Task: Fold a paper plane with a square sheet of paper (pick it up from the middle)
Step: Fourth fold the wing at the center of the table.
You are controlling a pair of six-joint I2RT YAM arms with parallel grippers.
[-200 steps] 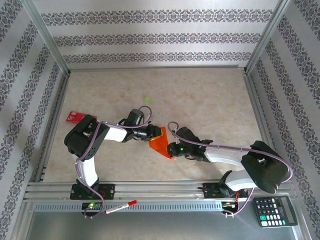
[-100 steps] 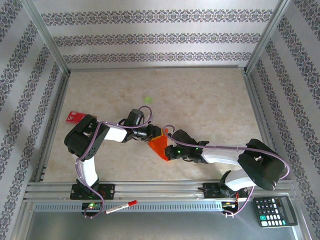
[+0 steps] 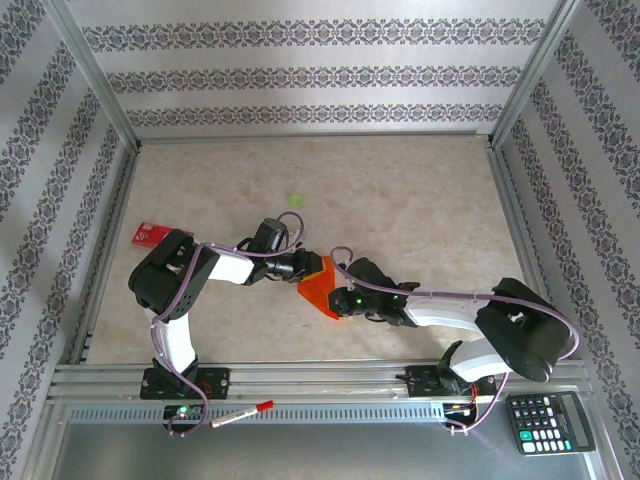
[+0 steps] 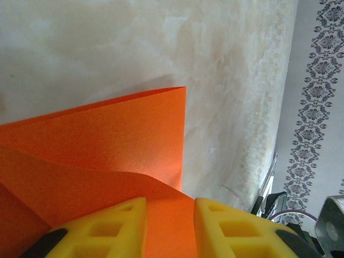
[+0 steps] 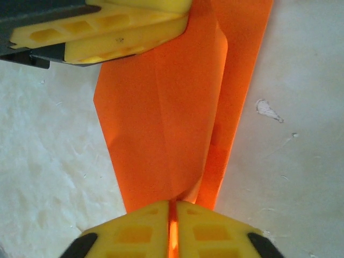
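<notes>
The square sheet of paper (image 3: 318, 288), bright orange and folded into layers with creases, lies on the beige table between my two grippers. My right gripper (image 3: 336, 300) is shut on its near edge; in the right wrist view a thin orange strip (image 5: 161, 118) runs between the closed yellow jaws of that gripper (image 5: 173, 203). My left gripper (image 3: 303, 268) comes in from the left. Its yellow fingers (image 4: 123, 220) stand a little apart over the paper (image 4: 107, 140), with orange showing in the gap at the left gripper (image 4: 169, 201). Those left fingers (image 5: 129, 32) also cross the sheet's far corner.
A small red card (image 3: 150, 233) lies at the table's left edge and a tiny green spot (image 3: 295, 199) further back. A calculator (image 3: 545, 420) and a red-capped pen (image 3: 245, 412) sit on the near ledge. Metal frame rails (image 3: 100, 250) and patterned walls enclose the table.
My right gripper has barely moved, with the paper's edge in it. The left arm has stayed put.
</notes>
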